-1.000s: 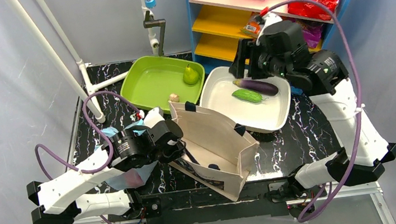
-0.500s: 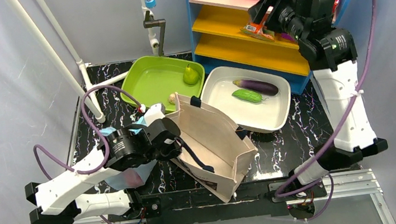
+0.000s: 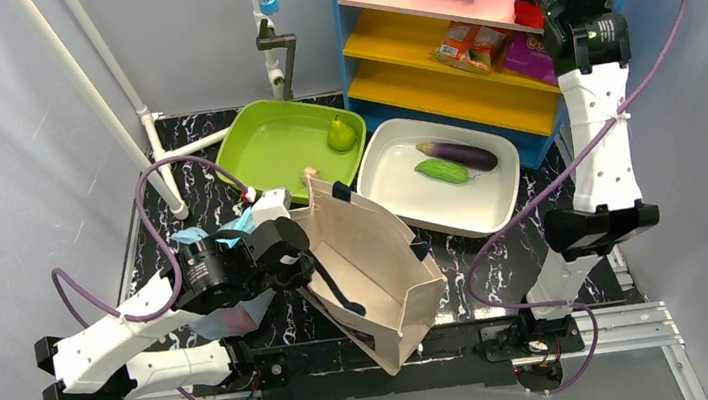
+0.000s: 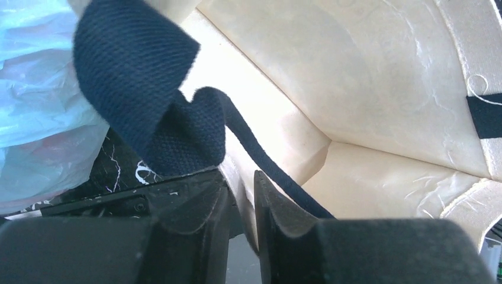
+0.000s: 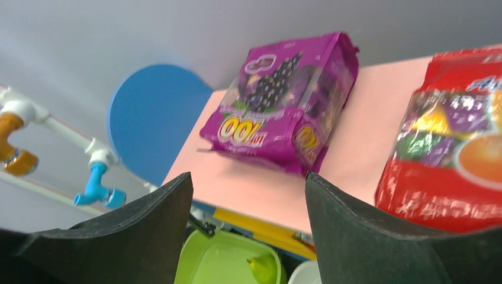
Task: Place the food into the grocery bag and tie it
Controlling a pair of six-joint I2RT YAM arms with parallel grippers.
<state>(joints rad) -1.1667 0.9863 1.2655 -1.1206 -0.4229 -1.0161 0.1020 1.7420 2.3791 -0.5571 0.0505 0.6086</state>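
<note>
While left claw (image 4: 240, 186) pinches canvas tote (image 4: 385, 89) (beige), right claw (image 5: 248, 186) gapes.

Top view: the plastic bag (image 3: 231, 318) lay mostly hidden under the left arm (image 3: 133, 326), with only crumpled blue and pinkish patches showing behind the left gripper (image 4: 240, 177). In the left wrist view the bag ran off the frame's edge to the gripper's left. A reddish blur showed through the film, and what it was could not be told.

The wall of the tote (image 4: 379, 77) stood between the left fingers. Whether it was pinched or merely straddled could not be told.

The right gripper (image 5: 248, 201) was cut by the top view's upper edge. The red snack pack (image 5: 450, 165) to its right ran off the wrist frame.

A small pale thing (image 3: 309, 174) beyond the left gripper, at the tote's rim, was too small to identify.
</note>
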